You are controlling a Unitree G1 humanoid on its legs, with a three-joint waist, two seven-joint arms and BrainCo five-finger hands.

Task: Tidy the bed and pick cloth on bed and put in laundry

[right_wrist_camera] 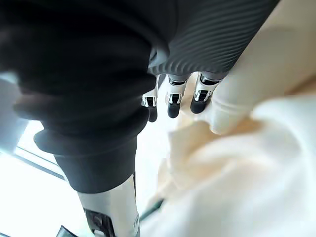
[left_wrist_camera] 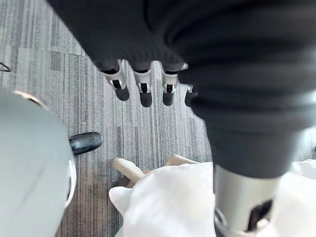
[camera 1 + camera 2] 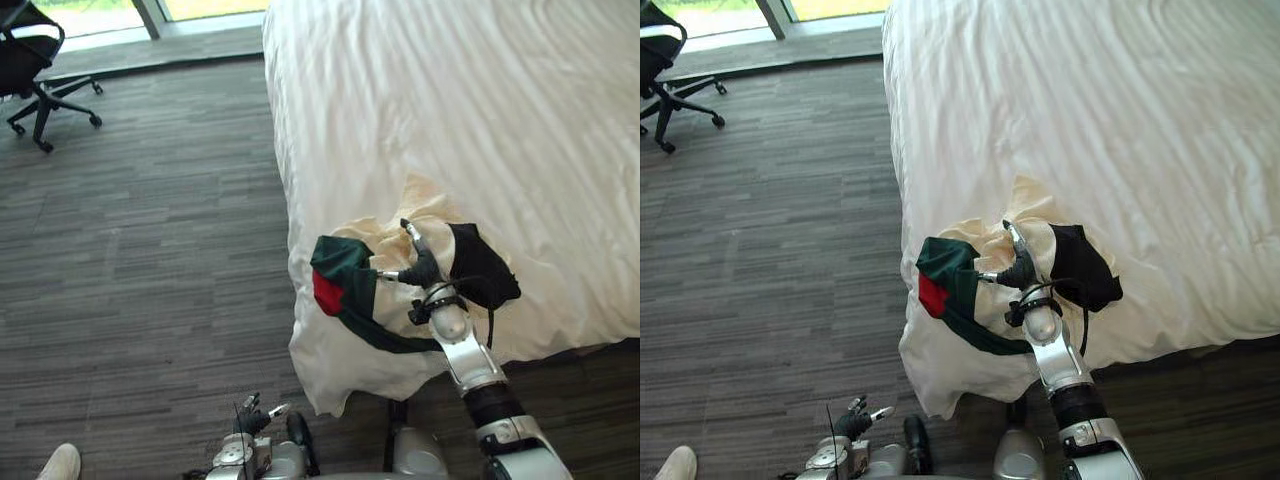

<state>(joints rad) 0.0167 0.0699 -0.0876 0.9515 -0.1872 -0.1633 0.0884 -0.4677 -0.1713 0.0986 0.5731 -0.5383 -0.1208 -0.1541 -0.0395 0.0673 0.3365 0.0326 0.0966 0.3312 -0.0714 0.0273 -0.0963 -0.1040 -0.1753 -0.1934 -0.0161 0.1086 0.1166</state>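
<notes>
Right hand (image 3: pixel 422 268): out over the bed's near corner, fingers straight, thumb spread wide, gripping nothing
Cream cloth (image 3: pixel 425 205): crumpled on the sheet right under those fingertips; whether they touch it, can't tell
Dark green cloth (image 3: pixel 345 275): red patch showing, just beside the thumb, lying on the bed
Black cloth (image 3: pixel 482 265): on the hand's other side, touching the cream one
Bed (image 3: pixel 470 90): white sheet, wrinkled
Left hand (image 3: pixel 252 418): low over the grey floor (image 3: pixel 150 250), fingers relaxed, empty
Office chair (image 3: pixel 35 70): well apart, by the window
Person's shoe (image 3: pixel 60 465): on the floor, near the left hand
</notes>
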